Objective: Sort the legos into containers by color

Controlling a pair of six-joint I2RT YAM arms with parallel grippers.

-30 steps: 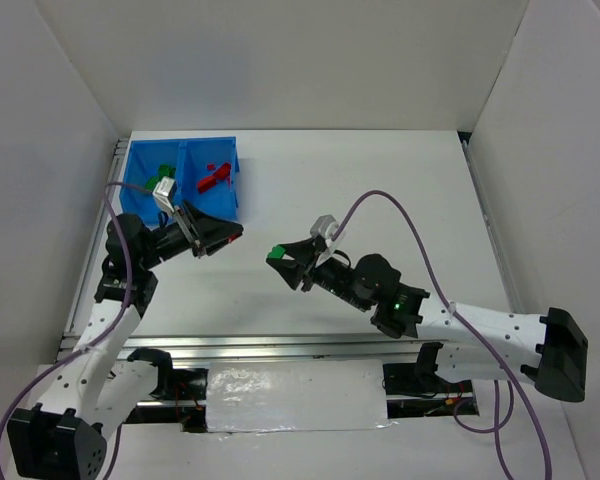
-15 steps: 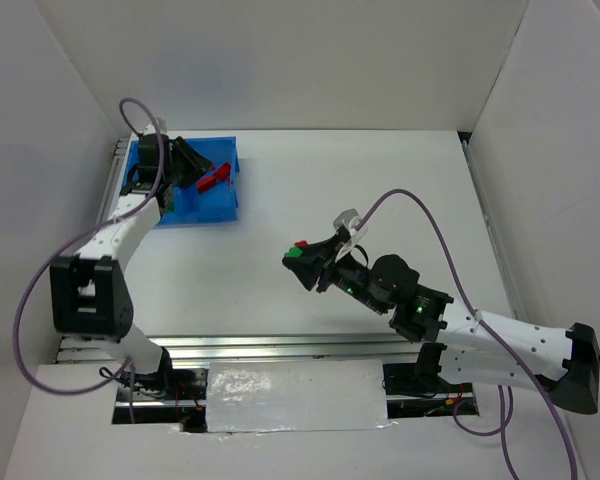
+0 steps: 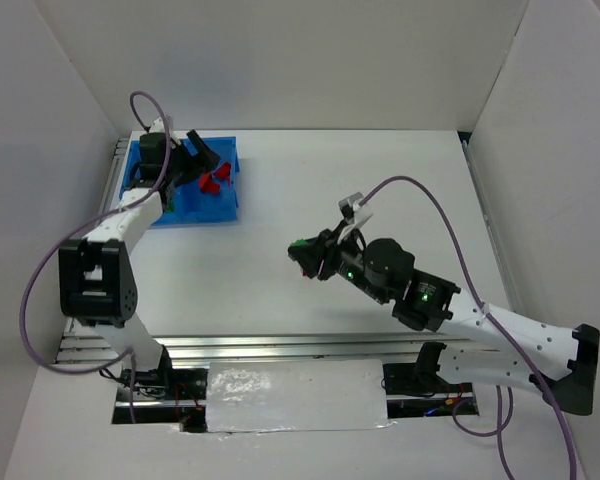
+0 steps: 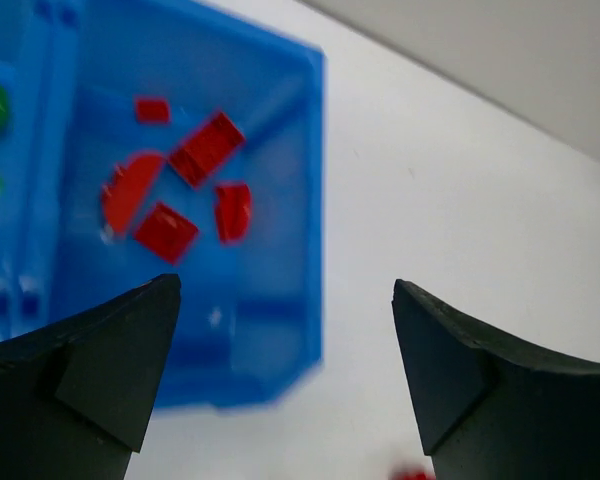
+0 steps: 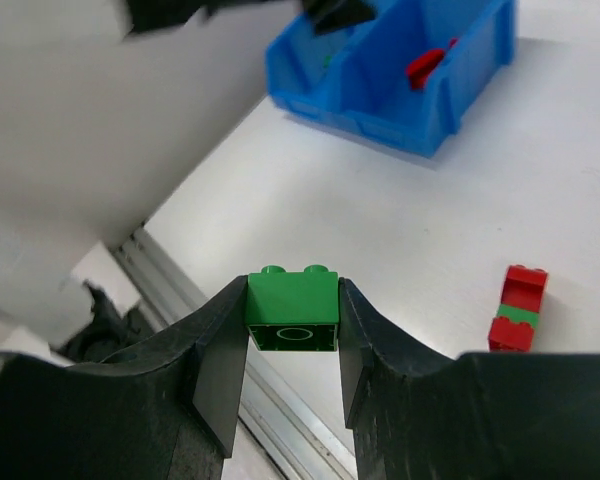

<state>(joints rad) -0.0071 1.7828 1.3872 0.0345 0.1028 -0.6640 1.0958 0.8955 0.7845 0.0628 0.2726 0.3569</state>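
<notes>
Green lego (image 5: 292, 308) between jaws of right tool (image 5: 291, 322)

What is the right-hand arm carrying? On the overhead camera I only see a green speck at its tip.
Observer: A green two-stud brick, pinched in the right gripper above the table.
Operator: And the red dot near it?
Observer: A small stack lying on the white table: red, green, red, joined together.
Operator: Is the other arm holding anything?
Observer: No. The left gripper is open and empty above the blue bin, and five red pieces lie in the compartment below it.
</notes>
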